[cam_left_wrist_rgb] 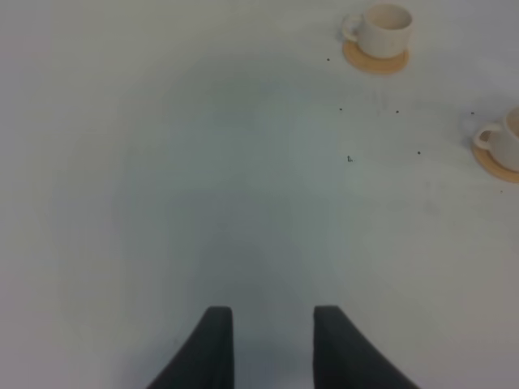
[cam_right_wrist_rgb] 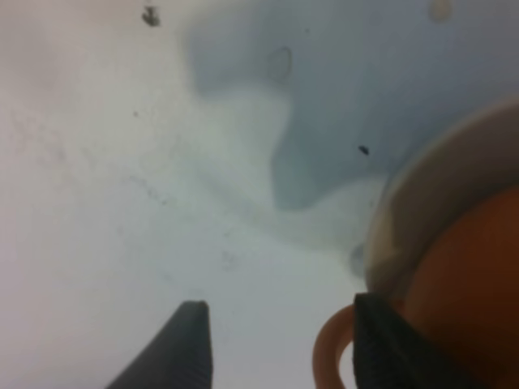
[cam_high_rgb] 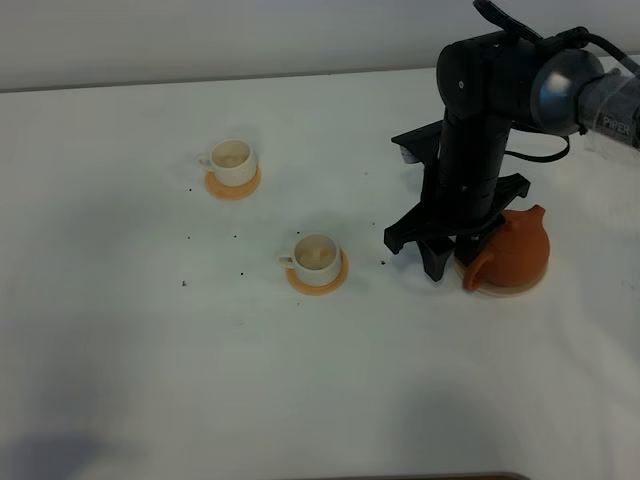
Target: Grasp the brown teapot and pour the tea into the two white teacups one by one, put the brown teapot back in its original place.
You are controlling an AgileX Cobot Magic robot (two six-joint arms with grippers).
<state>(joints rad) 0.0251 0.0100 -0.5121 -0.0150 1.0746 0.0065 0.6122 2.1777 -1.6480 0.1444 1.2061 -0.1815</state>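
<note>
The brown teapot (cam_high_rgb: 518, 250) sits on the pale beige coaster (cam_high_rgb: 503, 291) at the right. Its loop handle (cam_high_rgb: 478, 266) faces left and shows in the right wrist view (cam_right_wrist_rgb: 328, 356). My right gripper (cam_high_rgb: 449, 268) is low over the table at the handle and open (cam_right_wrist_rgb: 280, 348). The handle lies between the fingers, close to one finger (cam_right_wrist_rgb: 389, 348). The two white teacups (cam_high_rgb: 233, 160) (cam_high_rgb: 318, 260) stand on orange coasters left of the pot. They also show in the left wrist view (cam_left_wrist_rgb: 385, 28) (cam_left_wrist_rgb: 507, 142). My left gripper (cam_left_wrist_rgb: 272, 348) is open and empty.
The white table (cam_high_rgb: 120, 350) carries a few small dark specks (cam_high_rgb: 185, 283) near the cups. The right arm's black body (cam_high_rgb: 480, 120) stands over the teapot's left side. The table's back edge (cam_high_rgb: 200, 85) runs along the top.
</note>
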